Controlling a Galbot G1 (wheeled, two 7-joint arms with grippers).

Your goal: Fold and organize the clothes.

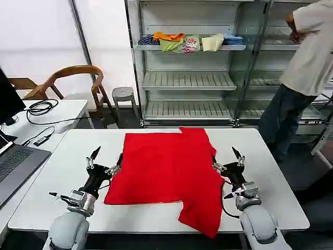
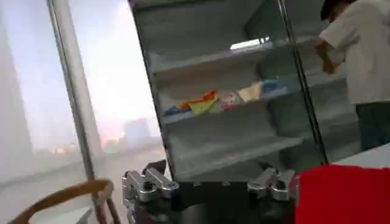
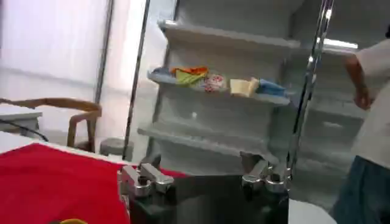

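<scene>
- One big white table carries everything; it has bare margin on the L and R sides, a thin strip at the near edge.
- The red T-shirt lies spread on the table centre, mostly flat. One part, prob. a sleeve, goes toward the far edge; a second part hangs over the near edge on the R side.
- The shelf unit stands behind the table, with small folded garments on its upper shelf, well apart from the work.
- A wooden chair and a side desk with a laptop stand to the L, away from the arms' paths.
- The left gripper is at the shirt's L edge, fingers spread wide; the inner finger is well above the cloth, and it holds nothing. In the left wrist view the gripper also has the red cloth just beside it.
- The right gripper is at the shirt's R edge, also open wide and empty; in the right wrist view the red cloth lies beside it.
- Judgement: the step in hand is prob. to pinch both side edges. To do well, close on one layer only, both sides together, w/ equal height, then lift low and carry inward.
- The hanging part may drag at the near edge; better to pull it up first.
</scene>
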